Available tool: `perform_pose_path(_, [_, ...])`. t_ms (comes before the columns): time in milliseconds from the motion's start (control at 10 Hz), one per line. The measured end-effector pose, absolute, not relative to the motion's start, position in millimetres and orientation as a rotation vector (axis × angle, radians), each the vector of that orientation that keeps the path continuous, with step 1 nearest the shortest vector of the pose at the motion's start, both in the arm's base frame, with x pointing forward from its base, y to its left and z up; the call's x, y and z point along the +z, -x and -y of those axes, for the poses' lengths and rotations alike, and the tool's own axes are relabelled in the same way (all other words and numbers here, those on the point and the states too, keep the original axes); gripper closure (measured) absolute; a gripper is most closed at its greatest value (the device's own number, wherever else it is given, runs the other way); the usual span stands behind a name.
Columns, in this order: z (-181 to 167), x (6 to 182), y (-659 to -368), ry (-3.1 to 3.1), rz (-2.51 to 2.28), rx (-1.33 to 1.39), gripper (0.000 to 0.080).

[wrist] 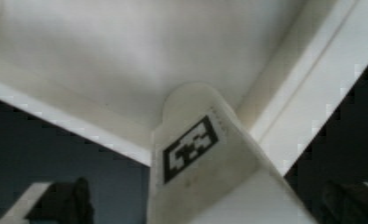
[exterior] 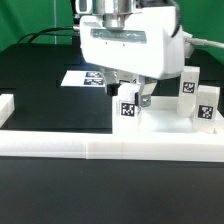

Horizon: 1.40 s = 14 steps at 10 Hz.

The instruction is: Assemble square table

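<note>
Border wall: the long low white wall [exterior: 110, 150] lies nearest the exterior camera, across the front of the black desk [exterior: 40, 80].
Tabletop: white slab [exterior: 165, 125] sits just behind the wall, toward the exterior view's right.
Legs: one tagged leg [exterior: 128, 107] stands under the gripper [exterior: 128, 90]; two more [exterior: 187, 85] [exterior: 207, 108] stand upright further right.
Gripper: fingers are open around the leg, not pinching it; contact unconfirmed.
Step, judged: seat the leg; keep it vertical, lower squarely, twist slowly.
Marker board: [exterior: 85, 77] behind, partly covered.
Hidden: fourth leg unseen; the slab's holes not visible; wrist view shows the tagged leg [wrist: 207, 150] and the slab's corner close up, fingertips blurred.
</note>
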<state>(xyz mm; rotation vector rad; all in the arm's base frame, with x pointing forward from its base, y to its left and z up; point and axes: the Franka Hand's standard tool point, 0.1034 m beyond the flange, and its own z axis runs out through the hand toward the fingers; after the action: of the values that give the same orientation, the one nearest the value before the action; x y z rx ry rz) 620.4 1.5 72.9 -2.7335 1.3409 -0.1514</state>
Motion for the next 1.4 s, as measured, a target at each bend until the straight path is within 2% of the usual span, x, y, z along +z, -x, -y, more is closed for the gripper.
perform_pose_path(200, [-6.6, 72.0, -620.0, 2.896, -0.996, -0.194, 0.015])
perform_pose_path(500, [2.1, 72.7, -618.9, 2.964, -0.816, -0.253, 0.015])
perform_pose_path(600, [2.3, 72.6, -618.9, 2.956, -0.84, -0.252, 0.0273])
perform_pose_path(700, [2.6, 72.5, -618.9, 2.956, -0.84, -0.252, 0.0273])
perform_pose_path(900, [2.1, 72.3, -618.8, 2.874, -1.049, -0.243, 0.0511])
perform_pose_path(1400, [1.6, 72.7, -618.1, 2.481, -1.74, -0.212, 0.0511])
